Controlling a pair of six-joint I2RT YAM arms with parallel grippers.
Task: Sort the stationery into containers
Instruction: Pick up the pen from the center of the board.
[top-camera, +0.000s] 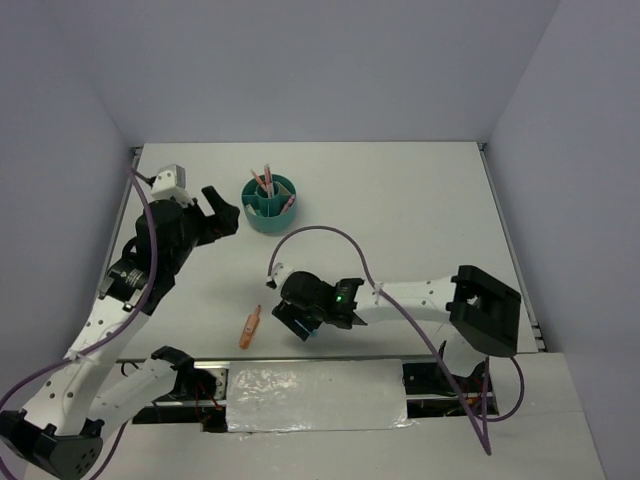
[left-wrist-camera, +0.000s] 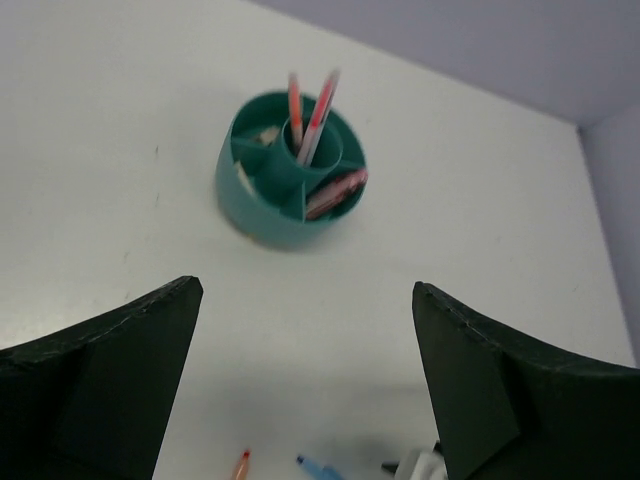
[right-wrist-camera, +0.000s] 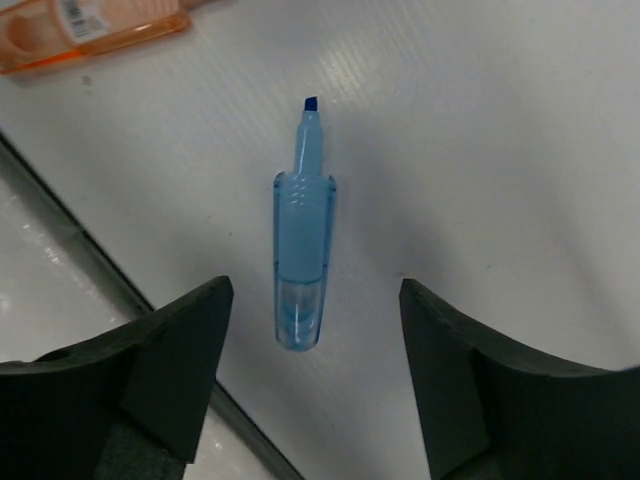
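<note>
Directly beneath my right gripper (right-wrist-camera: 312, 288), the blue marker (right-wrist-camera: 300, 250) lies flat on the desk (right-wrist-camera: 500, 150), framed between the two fingers (right-wrist-camera: 170, 350). Its long axis runs straight ahead from the wrist, in line with the fingers. The chisel tip points away and the butt end sits nearest the camera, so the jaws face the barrel's sides squarely. They stand apart, with bare desk showing on both sides of the barrel, and they hold and touch nothing that I can see. Ahead and to the left of this gripper lies the orange marker (right-wrist-camera: 90, 35), well clear of the blue one. A seam (right-wrist-camera: 100, 252) at the desk's near edge runs close under the left-hand finger.

The right arm is plainly the nearer one. My left gripper (top-camera: 224, 212) hangs well away from both markers, with its jaws spread wide and nothing between them. Ahead of it stands the teal cup (left-wrist-camera: 250, 210), with pens (left-wrist-camera: 318, 110) upright in its central tube. From there the blue marker shows only as a sliver low behind the fingers.

My reading is that the coming move is a straight drop and a pinch across the barrel, with no wrist turn needed. The seam beside that finger is the one thing that might snag it.
</note>
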